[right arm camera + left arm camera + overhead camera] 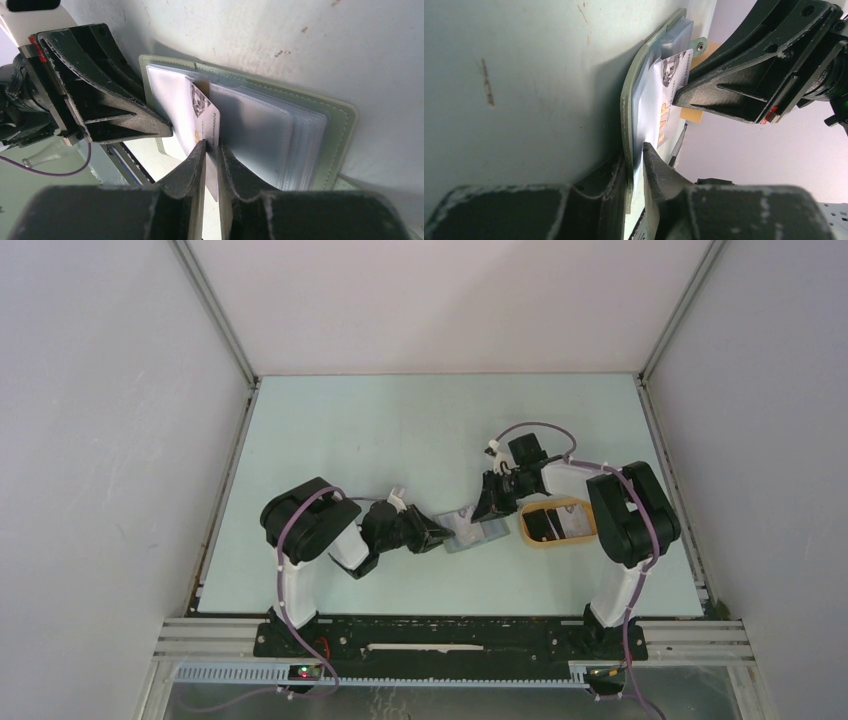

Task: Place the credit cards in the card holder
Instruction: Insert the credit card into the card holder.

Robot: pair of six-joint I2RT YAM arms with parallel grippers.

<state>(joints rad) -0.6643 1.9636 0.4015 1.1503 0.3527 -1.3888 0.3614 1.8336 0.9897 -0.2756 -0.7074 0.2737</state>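
Top view: the card holder (470, 533) lies open mid-table; black cards (548, 523) lie in the tan tray (555, 547), not yet loaded. Left wrist view: the left gripper (636, 162) clamps the holder's edge. Right wrist view: the right gripper (210, 150) pinches a pale card (202, 117) that appears only partly seated in a sleeve, with the left gripper crowding that side

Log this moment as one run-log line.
left fingers: pinch grey-green bifold wallet edge | right fingers: grip pale grey-white plastic card, partly between wallet's sleeves | step: card insertion
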